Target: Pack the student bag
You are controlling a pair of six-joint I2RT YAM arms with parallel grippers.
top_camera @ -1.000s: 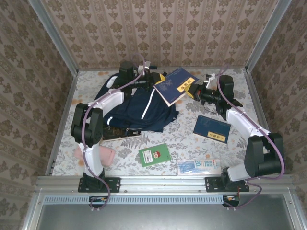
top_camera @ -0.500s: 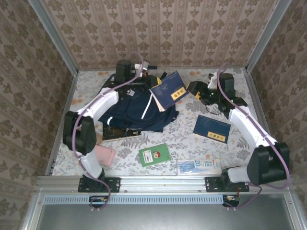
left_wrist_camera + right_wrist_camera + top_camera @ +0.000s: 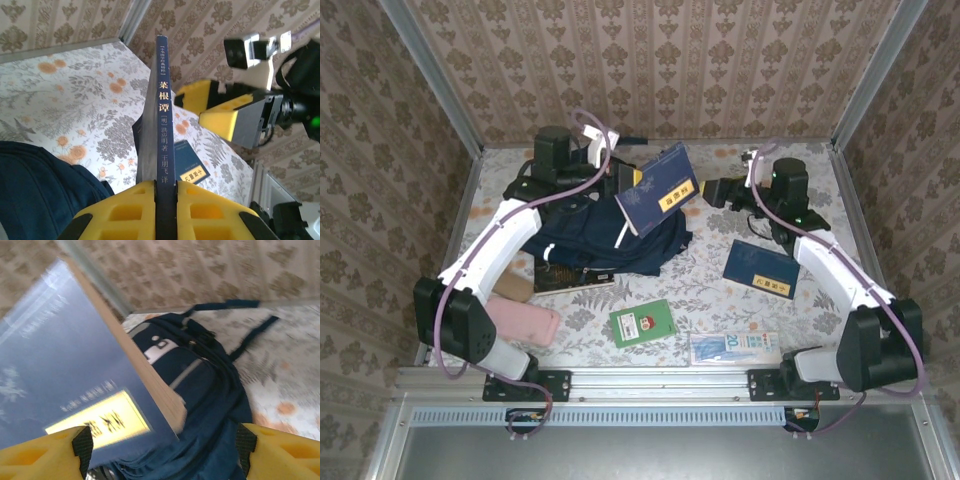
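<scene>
1. Far L: pink pencil case (image 3: 525,322) lies unpacked by the L arm's base, close to the table's (image 3: 705,290) L rail; little spare room on that side.
2. L gripper (image 3: 623,178) is clenched on the spine of a navy book (image 3: 658,190), held aloft and tilted over the bag's back-R corner; wrist view shows both yellow pads (image 3: 125,210) tight on the spine.
3. The student bag (image 3: 610,235) lies slumped centre-L, toward the back of the table; can't tell from overhead whether its mouth is open; a flat item (image 3: 575,280) pokes out under its near edge.
4. Centre front: green booklet (image 3: 643,323) and packet marked "20" (image 3: 735,347), both unpacked.
5. R gripper (image 3: 713,188) has jaws wide, gripping nothing, just R of the raised book and apart from it.
6. Second navy book (image 3: 762,268) lies flat beside the R arm.
7. Judgement: packing looks early; one book is airborne and at least four items are left; back wall (image 3: 660,70) sits close behind both grippers, so the open cloth between bag and R rail looks like the roomiest corridor.
</scene>
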